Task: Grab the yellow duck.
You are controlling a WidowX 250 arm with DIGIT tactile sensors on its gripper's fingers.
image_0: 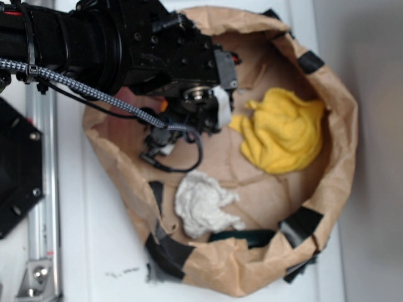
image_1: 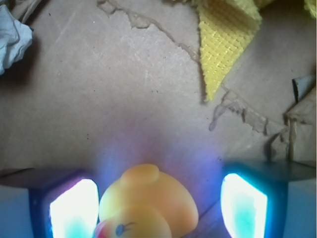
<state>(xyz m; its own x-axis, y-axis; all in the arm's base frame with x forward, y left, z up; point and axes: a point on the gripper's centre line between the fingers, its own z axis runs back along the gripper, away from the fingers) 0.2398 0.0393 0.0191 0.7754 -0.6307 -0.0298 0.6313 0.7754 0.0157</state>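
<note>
Two glowing fingers (image_1: 74,210) of my end effector (image_1: 158,210) stand apart on either side of the yellow duck (image_1: 146,203), which sits between them above the brown paper floor of the paper basket (image_0: 340,163); I see no gap on the left side, so it seems to be held. In the exterior view the arm hides the duck. A yellow cloth (image_0: 283,129) lies to the right in the basket, a white paper wad (image_0: 203,202) nearer me.
</note>
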